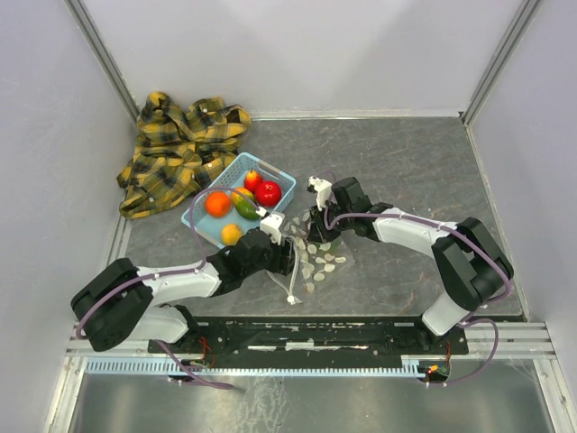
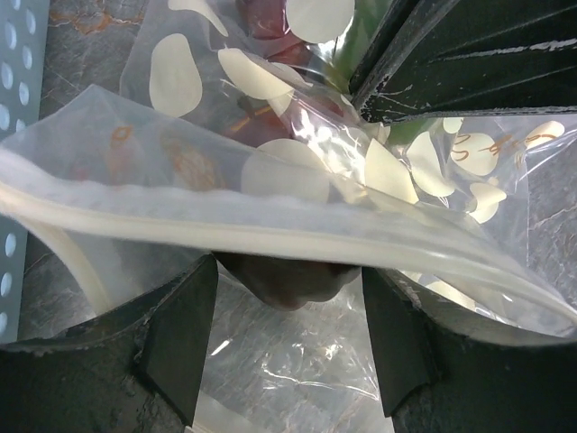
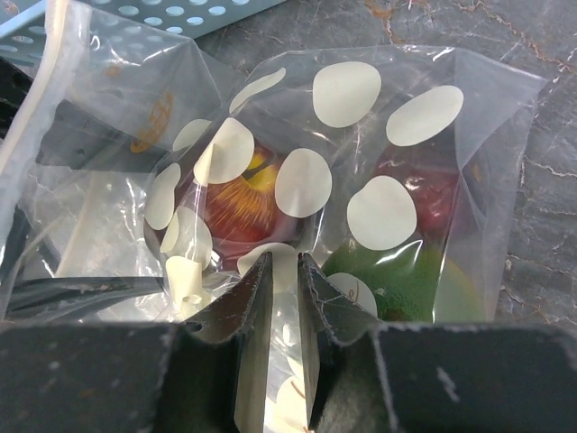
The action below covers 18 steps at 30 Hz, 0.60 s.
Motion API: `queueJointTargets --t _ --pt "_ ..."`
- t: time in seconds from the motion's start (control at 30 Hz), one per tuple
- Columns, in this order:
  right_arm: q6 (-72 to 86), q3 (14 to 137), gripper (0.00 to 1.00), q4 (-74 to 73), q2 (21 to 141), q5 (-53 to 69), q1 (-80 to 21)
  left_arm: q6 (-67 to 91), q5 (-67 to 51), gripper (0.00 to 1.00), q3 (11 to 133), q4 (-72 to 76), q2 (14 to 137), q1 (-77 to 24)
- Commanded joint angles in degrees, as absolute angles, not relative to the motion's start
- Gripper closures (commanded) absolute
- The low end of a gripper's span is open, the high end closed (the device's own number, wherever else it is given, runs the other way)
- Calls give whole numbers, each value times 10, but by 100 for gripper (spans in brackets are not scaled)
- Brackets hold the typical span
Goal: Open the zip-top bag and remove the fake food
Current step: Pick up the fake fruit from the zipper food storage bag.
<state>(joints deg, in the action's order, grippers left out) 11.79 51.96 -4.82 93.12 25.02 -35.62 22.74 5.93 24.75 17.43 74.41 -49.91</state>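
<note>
On your grey marbled surface (image 1: 406, 171), white walls (image 1: 297, 54) around: right jaws pinch the clear white-dotted plastic zip-top bag (image 1: 318, 260); left jaws stand spread at its zip strip (image 2: 270, 239).

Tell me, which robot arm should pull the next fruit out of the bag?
Left. The left gripper sits at the zip-top bag's zip edge, fingers either side of a dark maroon fruit. The right gripper is pinching the bag's plastic.

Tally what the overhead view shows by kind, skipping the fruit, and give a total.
Plaid cloth: 1
Blue basket: 1
Plastic bag: 1
Robot arms: 2, the left arm and the right arm
Total: 5
</note>
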Motion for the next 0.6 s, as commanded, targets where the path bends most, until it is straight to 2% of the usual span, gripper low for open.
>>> queueJointTargets --t 0.0,0.2,0.57 --pt "109 545 75 -35 935 270 -360 194 64 29 274 217 763 -496" --pt "103 543 75 -37 936 283 -360 194 79 29 283 225 777 -494" --pt "93 555 75 -44 935 297 -362 195 110 20 287 247 792 -490"
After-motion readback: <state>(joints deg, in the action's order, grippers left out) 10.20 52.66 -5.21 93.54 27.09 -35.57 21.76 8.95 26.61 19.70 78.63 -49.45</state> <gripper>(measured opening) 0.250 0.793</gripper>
